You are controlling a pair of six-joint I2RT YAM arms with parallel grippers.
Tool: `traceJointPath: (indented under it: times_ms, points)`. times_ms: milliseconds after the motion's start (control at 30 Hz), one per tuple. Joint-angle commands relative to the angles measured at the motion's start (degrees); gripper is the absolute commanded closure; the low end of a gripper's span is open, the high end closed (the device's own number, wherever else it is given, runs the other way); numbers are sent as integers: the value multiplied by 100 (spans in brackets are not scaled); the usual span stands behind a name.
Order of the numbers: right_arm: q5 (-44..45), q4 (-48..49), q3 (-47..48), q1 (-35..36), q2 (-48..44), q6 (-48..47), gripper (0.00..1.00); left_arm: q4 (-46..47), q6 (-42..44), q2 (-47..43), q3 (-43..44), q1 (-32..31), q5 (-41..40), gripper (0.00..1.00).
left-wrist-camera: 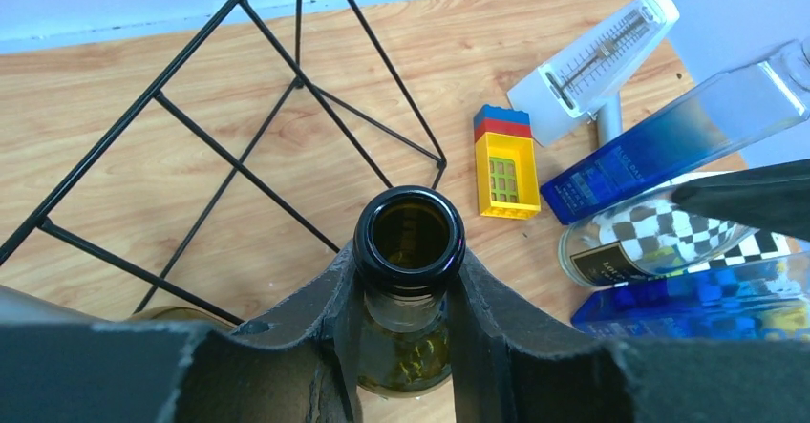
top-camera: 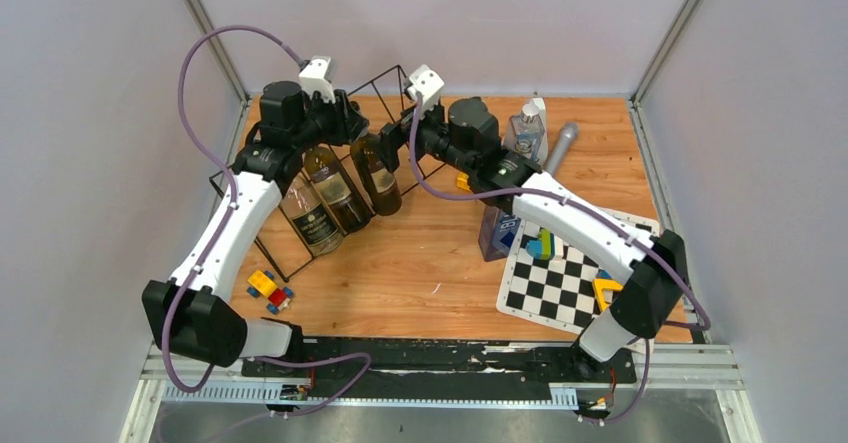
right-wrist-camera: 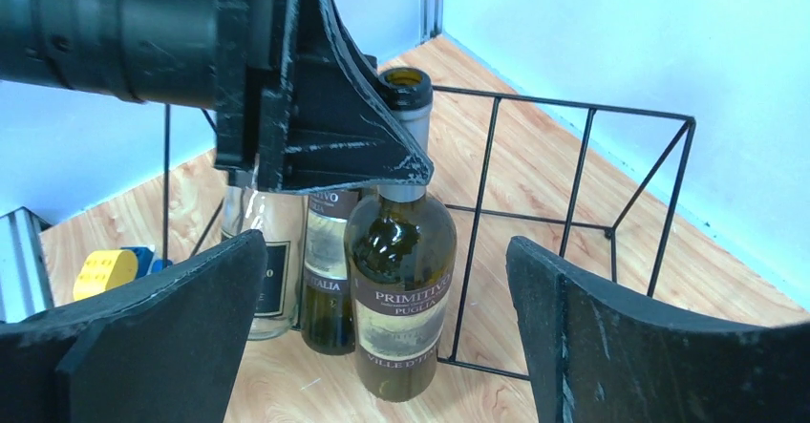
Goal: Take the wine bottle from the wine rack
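The black wire wine rack [top-camera: 375,78] stands at the back left and holds three leaning bottles. My left gripper [top-camera: 350,123] is shut on the neck of the rightmost one, a dark wine bottle [top-camera: 380,178]. In the left wrist view the gripper [left-wrist-camera: 409,270] clamps the neck just under the open mouth of the bottle [left-wrist-camera: 409,347], with rack wires [left-wrist-camera: 239,165] beyond. My right gripper [top-camera: 403,135] is open and empty. In the right wrist view it [right-wrist-camera: 387,251] faces that bottle [right-wrist-camera: 399,299], labelled PRIMITIVO PUGLIA, from a short distance, beside the rack [right-wrist-camera: 476,213].
A clear bottle [top-camera: 310,218] and an olive bottle [top-camera: 335,188] lean in the rack to the left. A blue bottle [top-camera: 495,228], a metronome, a grey cylinder [top-camera: 560,143] and a chessboard [top-camera: 570,273] lie right. Toy bricks [top-camera: 270,288] lie front left.
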Motion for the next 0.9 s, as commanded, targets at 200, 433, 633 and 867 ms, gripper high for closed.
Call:
traceJointPath:
  times_ms: [200,433,633,867]
  points:
    - [-23,-558,-263,131,-1575,190,3,113,518,-618,12,-865,-631,100]
    - [502,-1403,-202,131,-2572,628,3,495,664,-744,-197,-1405,-734,100]
    - [2026,-2741,35,132,-3224,1288,4,953,700,-474,-139,-1870,-794,100]
    - [2774,-3675,-451,129,-4218,1845,4,1463,863,52,-79,-2411,-1014,100]
